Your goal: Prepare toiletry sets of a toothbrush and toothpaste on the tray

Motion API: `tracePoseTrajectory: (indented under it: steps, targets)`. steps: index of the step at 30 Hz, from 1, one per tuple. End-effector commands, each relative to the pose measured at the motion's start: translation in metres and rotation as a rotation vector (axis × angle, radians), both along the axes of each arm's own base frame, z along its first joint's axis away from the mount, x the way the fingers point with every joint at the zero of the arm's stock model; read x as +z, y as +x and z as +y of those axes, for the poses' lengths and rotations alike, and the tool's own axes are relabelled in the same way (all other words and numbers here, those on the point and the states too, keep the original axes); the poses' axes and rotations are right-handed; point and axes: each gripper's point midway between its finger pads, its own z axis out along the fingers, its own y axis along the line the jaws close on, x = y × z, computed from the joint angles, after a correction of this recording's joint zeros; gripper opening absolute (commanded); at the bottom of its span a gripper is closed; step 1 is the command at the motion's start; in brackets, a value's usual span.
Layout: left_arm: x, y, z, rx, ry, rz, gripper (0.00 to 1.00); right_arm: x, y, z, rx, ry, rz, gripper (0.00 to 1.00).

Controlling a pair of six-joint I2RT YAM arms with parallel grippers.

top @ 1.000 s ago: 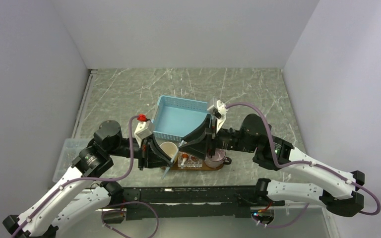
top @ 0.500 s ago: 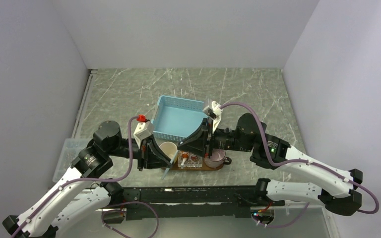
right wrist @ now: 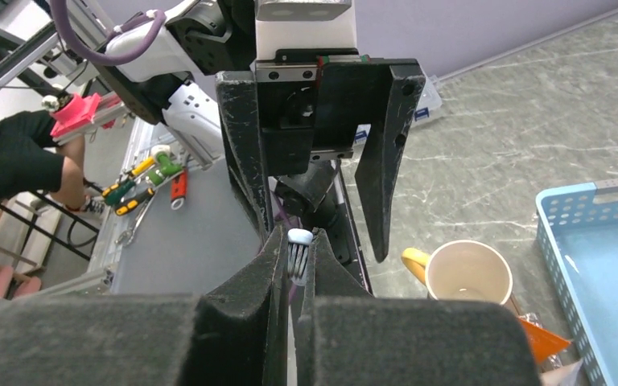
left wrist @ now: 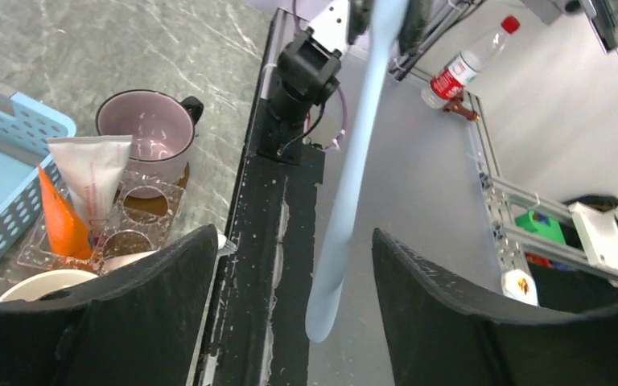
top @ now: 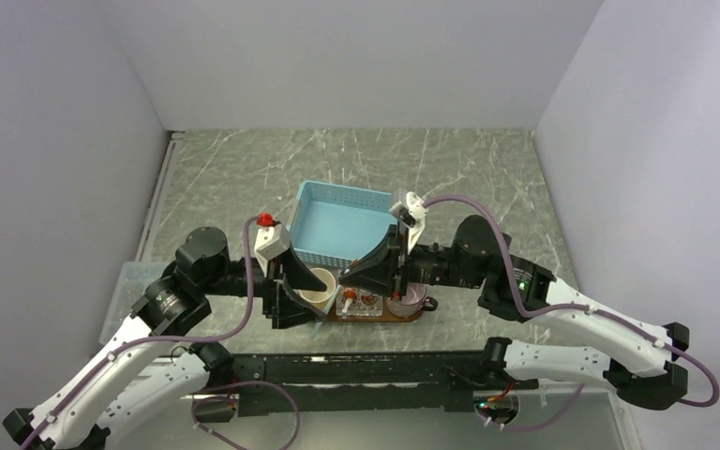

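Now right pincer [right wrist: 296,241] pinching toothbrush [left wrist: 352,177] head — left pincer [left wrist: 290,241] spread wide, handle between, untouched.

The table [top: 244,178] looks like polished grey veined stone, the basket [top: 337,220] matt blue perforated plastic, the mug [left wrist: 146,129] glossy glazed ceramic, the toothbrush [left wrist: 356,161] smooth pale plastic, the pads [left wrist: 467,322] rough matt black plastic.
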Motion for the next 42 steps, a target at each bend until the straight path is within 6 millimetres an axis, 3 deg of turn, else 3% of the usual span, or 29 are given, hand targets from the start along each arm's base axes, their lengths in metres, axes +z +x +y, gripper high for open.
tracePoseTrajectory:
  steps: [1, 8, 25, 32, 42]
  targets:
    - [0.015, 0.015, 0.003, 0.101, -0.003, -0.063, 0.83, 0.023, 0.001, -0.018, -0.051, 0.041, -0.059, 0.00]
    - [0.025, 0.033, 0.011, 0.230, 0.011, -0.102, 0.99, 0.015, 0.014, -0.038, -0.143, -0.068, -0.115, 0.00]
    - [0.010, 0.057, 0.039, 0.441, 0.113, -0.164, 0.99, 0.002, 0.041, -0.071, -0.314, -0.288, -0.216, 0.00]
    - [0.000, 0.063, 0.046, 0.487, 0.138, -0.179, 1.00, -0.030, 0.055, -0.061, -0.390, -0.367, -0.236, 0.00]
    - [-0.015, 0.065, 0.047, 0.497, 0.161, -0.166, 1.00, -0.052, 0.057, -0.044, -0.452, -0.377, -0.286, 0.00]
